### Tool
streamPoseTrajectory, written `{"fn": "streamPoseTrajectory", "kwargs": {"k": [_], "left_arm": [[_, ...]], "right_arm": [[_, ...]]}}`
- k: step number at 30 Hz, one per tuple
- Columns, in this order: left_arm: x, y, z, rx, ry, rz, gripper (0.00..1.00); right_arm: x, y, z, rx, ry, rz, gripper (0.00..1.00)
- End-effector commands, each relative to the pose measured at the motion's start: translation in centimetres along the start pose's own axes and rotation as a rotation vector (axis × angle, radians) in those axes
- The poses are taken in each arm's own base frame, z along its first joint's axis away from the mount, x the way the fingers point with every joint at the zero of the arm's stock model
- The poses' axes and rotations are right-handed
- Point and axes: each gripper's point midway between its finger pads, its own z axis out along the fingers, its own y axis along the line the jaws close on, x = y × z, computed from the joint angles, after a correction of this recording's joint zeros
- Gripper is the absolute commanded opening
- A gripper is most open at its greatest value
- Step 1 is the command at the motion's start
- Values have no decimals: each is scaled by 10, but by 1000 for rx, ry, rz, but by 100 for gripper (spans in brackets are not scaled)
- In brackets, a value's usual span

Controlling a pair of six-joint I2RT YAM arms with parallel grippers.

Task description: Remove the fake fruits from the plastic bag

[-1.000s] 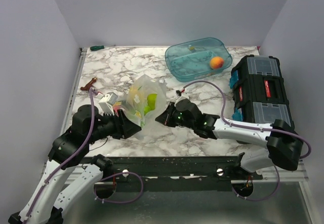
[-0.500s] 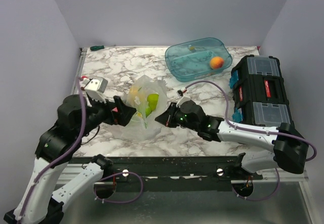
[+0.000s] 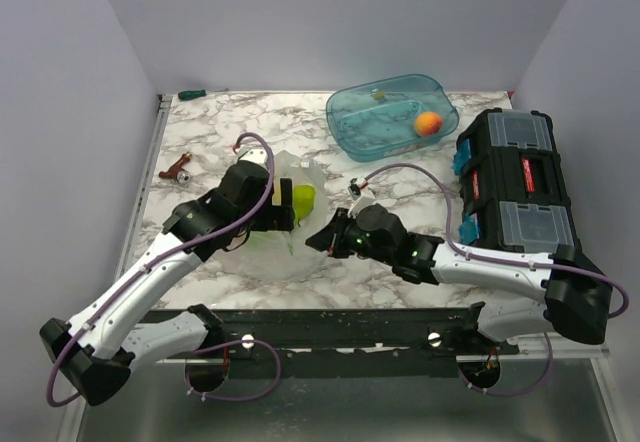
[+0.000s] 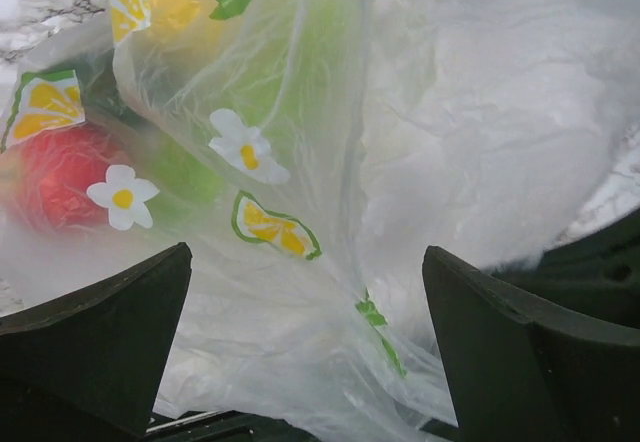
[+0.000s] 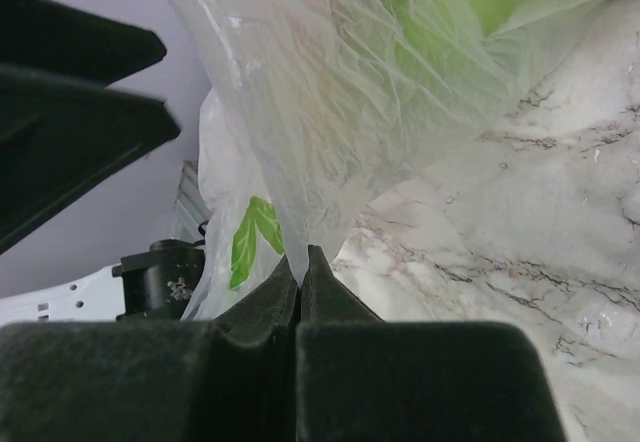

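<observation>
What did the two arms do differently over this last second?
The left gripper opened wide, drew back to the left, then swung in to the plastic bag's left side, jaws facing it. The right gripper stayed shut on the bag's right edge. The blue tub, orange ball and toolbox did not move.

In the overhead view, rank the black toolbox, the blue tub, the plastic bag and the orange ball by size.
1. Black toolbox
2. Blue tub and plastic bag: they look alike, and the left arm covers part of the bag
3. Orange ball
</observation>
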Motion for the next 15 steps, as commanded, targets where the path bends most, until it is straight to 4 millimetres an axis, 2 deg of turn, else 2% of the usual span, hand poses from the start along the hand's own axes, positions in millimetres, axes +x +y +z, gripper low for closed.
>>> {"fn": "streamPoseTrajectory", "kwargs": {"k": [1,4,8,10,11,13,15], "left_arm": [[-12,14,23,-140,-50,-50,96],[-9,15,37,-164,-43,-48,91],[-12,23,46,-216,-49,-27,70],[-16,22,48,-201,-52,3,54],[-19,23,48,-194,-55,14,38],[-28,27,46,-187,-58,21,14],[-38,33,41,-194,-70,31,5]], "right_arm": [[5,0,-5,-3,-7,-3,1],[10,-2,-9,-7,-5,12,1],[12,-5,-13,0,-5,15,1],[14,-10,-15,15,-4,18,1],[16,-13,-15,30,0,24,1],[17,-19,-16,47,0,22,1],[13,-22,-16,72,-11,4,1]]}}
